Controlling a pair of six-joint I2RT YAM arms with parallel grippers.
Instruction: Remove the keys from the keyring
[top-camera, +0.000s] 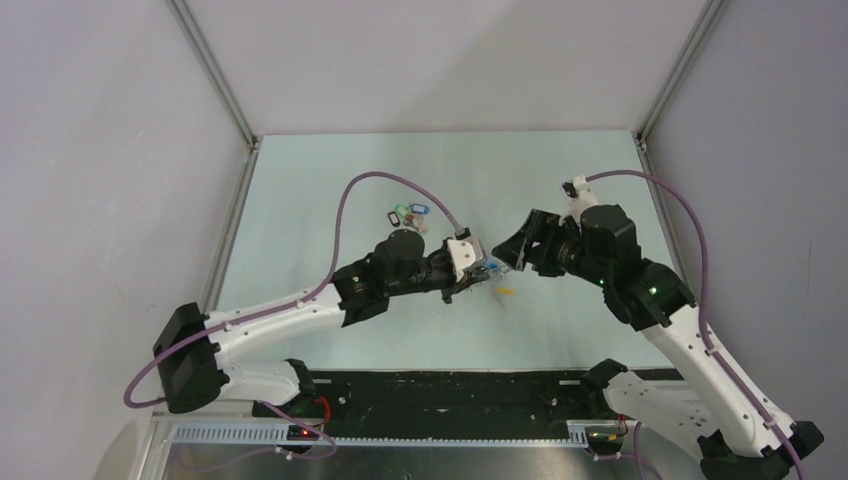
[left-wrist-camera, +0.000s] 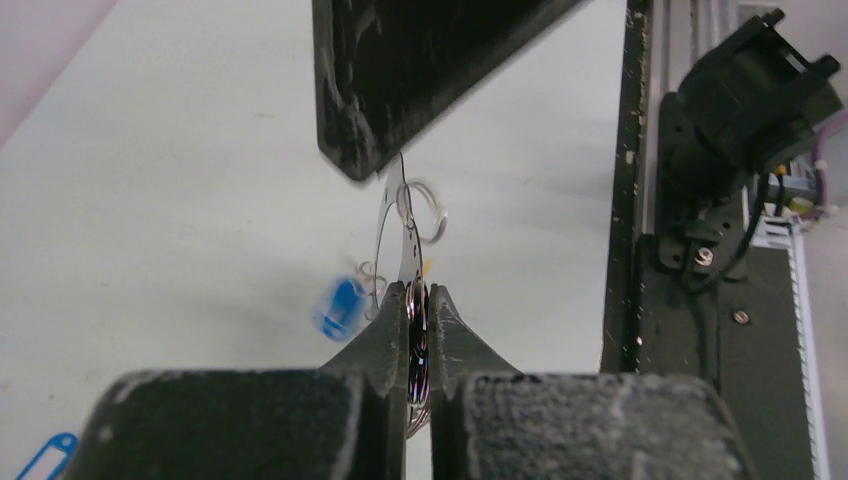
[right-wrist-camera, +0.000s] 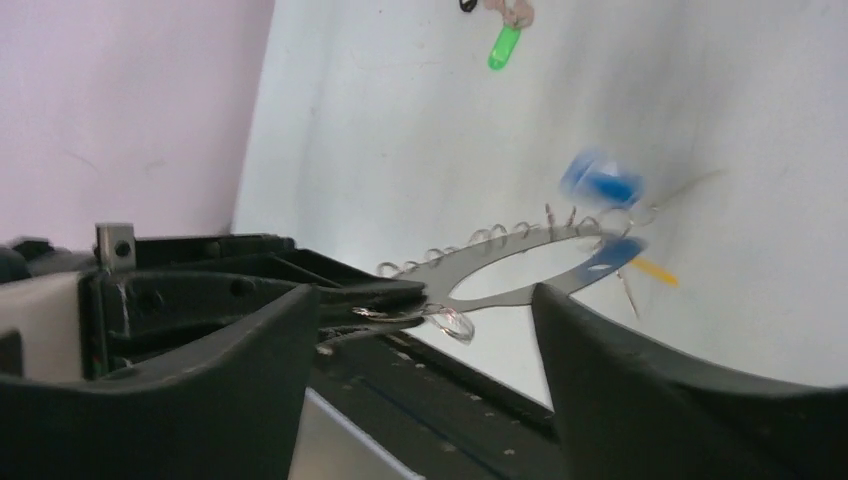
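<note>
Left end effector (left-wrist-camera: 418, 330) clamped on keyring (right-wrist-camera: 520, 240) edge, lifted off counter (right-wrist-camera: 750, 100). Right end effector (right-wrist-camera: 425, 300) wide, above ring. Blue key (right-wrist-camera: 600, 178) blurred, likely swinging. Thin edge grip may slip, dropping ring.

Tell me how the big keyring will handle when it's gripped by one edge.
Probably stiff: the keyring juts out flat from the left gripper, which pinches one edge, and it shows no sag. It is likely light, since edge-on it looks sheet-thin. The blue tag at its far end is blurred, so hanging keys would probably swing loosely with any jolt.
</note>
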